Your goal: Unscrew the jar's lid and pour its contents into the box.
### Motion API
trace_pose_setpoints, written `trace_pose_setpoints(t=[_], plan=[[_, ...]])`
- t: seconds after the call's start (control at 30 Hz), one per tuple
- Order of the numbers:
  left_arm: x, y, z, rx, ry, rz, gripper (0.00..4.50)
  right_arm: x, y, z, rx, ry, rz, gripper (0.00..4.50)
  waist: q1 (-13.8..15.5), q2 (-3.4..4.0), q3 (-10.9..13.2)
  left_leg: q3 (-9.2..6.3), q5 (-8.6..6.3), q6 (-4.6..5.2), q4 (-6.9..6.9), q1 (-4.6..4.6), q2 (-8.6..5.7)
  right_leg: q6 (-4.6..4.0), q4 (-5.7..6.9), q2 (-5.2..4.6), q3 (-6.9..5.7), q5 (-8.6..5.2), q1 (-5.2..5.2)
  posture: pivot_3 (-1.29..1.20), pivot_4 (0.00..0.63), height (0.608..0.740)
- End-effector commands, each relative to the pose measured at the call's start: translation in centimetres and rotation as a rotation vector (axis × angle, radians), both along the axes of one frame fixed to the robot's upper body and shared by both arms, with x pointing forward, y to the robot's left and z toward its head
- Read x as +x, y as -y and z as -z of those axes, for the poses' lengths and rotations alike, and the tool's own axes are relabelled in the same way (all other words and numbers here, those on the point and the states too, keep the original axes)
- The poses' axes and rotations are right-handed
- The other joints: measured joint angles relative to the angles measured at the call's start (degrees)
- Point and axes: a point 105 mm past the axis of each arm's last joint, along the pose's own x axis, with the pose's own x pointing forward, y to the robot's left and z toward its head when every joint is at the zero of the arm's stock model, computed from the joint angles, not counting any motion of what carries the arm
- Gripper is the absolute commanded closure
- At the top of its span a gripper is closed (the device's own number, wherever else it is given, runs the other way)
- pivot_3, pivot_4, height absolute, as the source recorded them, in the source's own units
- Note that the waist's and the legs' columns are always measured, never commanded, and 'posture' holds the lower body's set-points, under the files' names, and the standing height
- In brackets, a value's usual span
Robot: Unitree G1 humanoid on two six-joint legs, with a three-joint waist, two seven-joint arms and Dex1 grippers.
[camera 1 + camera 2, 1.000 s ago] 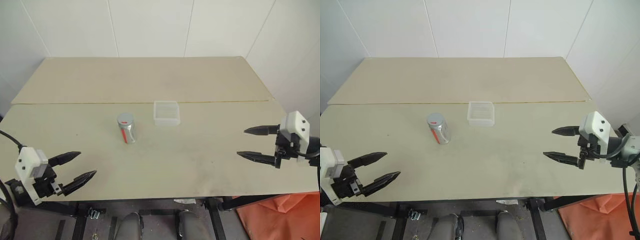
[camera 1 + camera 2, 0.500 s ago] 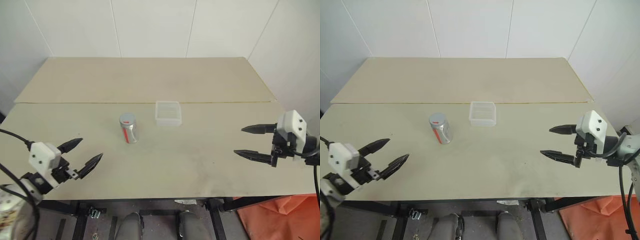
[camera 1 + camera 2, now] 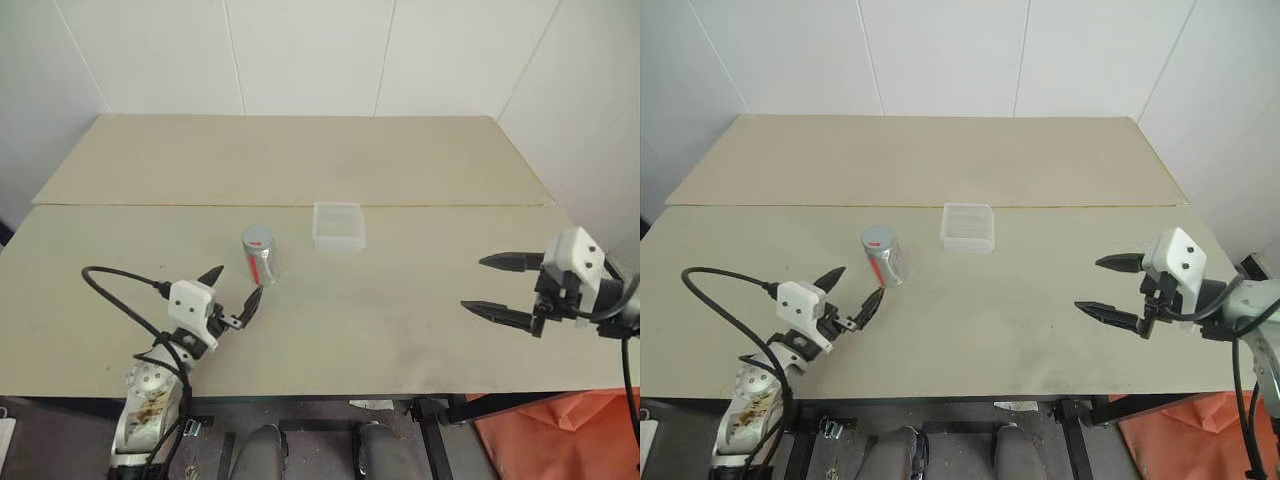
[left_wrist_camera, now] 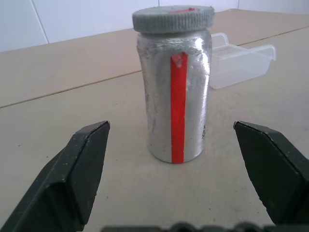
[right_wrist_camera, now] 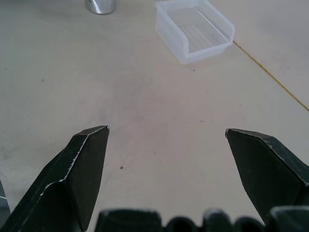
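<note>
The jar (image 3: 261, 258) stands upright on the table, silvery with a red stripe, its grey lid (image 4: 173, 18) screwed on with a small red mark on top. My left gripper (image 3: 233, 290) is open just in front of the jar, its fingers pointing at it without touching; in the left wrist view the jar (image 4: 175, 101) stands between and beyond the two fingertips. The clear box (image 3: 338, 226) lies right of the jar and a little farther back. My right gripper (image 3: 496, 284) hovers open near the table's right edge, far from both; its wrist view shows the box (image 5: 195, 31). The contents are hidden.
The tan table (image 3: 400, 320) has a seam running across it behind the jar and box. A black cable (image 3: 115, 290) loops by the left arm. White walls stand behind the table and along its right side.
My left gripper has travelled from the table's near left corner forward and rightward, close up to the jar, staying open. The right gripper has moved a little to the left.
</note>
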Motion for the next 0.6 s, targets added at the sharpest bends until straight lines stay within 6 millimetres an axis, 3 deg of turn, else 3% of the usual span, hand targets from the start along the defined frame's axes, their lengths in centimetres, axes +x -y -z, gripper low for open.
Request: trace_pose_setpoints(t=[0.03,0.37,0.6], plan=[[0.9,0.6,-0.5,-0.004,0.035,0.005,0.02,-0.6,0.0,-1.9,-0.001,0.069,0.008,0.00,0.0,0.00,0.0,0.00,0.00,0.00,0.03,-0.01,0.00,0.03,0.00,0.00,0.00,0.02,0.00,0.00,0.150,0.740],[4.0,2.2,0.2,-0.032,0.030,-0.017,0.02,-0.9,1.3,-2.5,-0.062,0.072,0.043,0.00,0.1,-0.01,0.0,-0.01,0.00,0.00,0.24,-0.09,-0.02,0.19,-0.05,-0.01,0.01,0.15,0.03,0.00,0.150,0.740],[5.4,2.8,-1.3,-0.136,0.110,-0.068,0.02,-0.7,1.3,-2.3,-0.078,0.074,0.043,0.00,0.5,-0.02,0.0,-0.03,0.00,0.00,0.27,-0.20,-0.05,0.23,-0.12,-0.02,0.00,0.20,0.01,0.00,0.150,0.740]])
